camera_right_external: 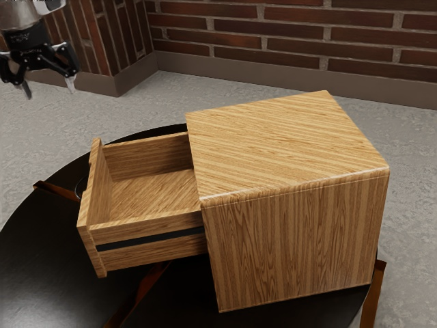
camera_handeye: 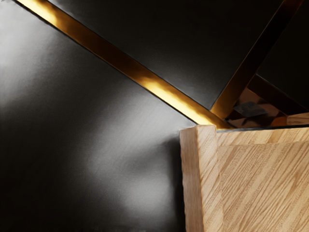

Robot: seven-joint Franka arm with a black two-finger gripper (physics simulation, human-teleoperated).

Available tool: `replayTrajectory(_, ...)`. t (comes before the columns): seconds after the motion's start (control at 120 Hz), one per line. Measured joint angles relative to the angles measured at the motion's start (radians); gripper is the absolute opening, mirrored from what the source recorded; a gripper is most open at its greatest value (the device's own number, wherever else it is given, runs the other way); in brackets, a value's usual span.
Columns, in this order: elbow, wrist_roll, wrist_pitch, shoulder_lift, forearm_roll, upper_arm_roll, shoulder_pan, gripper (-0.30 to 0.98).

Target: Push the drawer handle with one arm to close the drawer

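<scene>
At the exterior view's upper left my gripper [camera_right_external: 49, 90] hangs above and apart from the drawer, its two fingers spread with nothing between them. The wooden drawer [camera_right_external: 150, 195] stands pulled well out of its cabinet [camera_right_external: 293, 150], its front facing the exterior view's left. On the far side of that front, a thin curved bit of the handle [camera_right_external: 78, 190] peeks out; the rest is hidden behind the panel. Below my hand, the wrist view has a corner of the drawer [camera_handeye: 260, 179] and its front panel's edge [camera_handeye: 198, 179].
The round black table [camera_right_external: 41, 253] carries the cabinet and has copper-coloured strips [camera_handeye: 106, 55] across it. Brick walls [camera_right_external: 293, 34] with a plain skirting rise behind, beyond a grey floor [camera_right_external: 252, 78].
</scene>
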Motion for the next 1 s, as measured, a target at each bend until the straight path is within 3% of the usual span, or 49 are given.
replayTrajectory(0.125,-0.086,-0.2,-0.007,-0.093,0.032,0.003,0.016,0.68)
replayTrajectory(0.275,-0.231,-0.396,-0.01,-0.215,0.017,0.032,0.153,0.68)
replayTrajectory(0.442,-0.352,-0.643,0.068,-0.225,0.009,0.083,0.163,0.26)
replayTrajectory(0.558,-0.445,-0.826,0.185,-0.213,0.008,0.093,0.161,0.08)
replayTrajectory(0.733,-0.599,-1.066,0.384,-0.238,0.011,0.101,0.151,-0.04)
replayTrajectory(1.0,-0.763,-1.365,0.615,-0.287,0.012,0.098,0.087,-0.09)
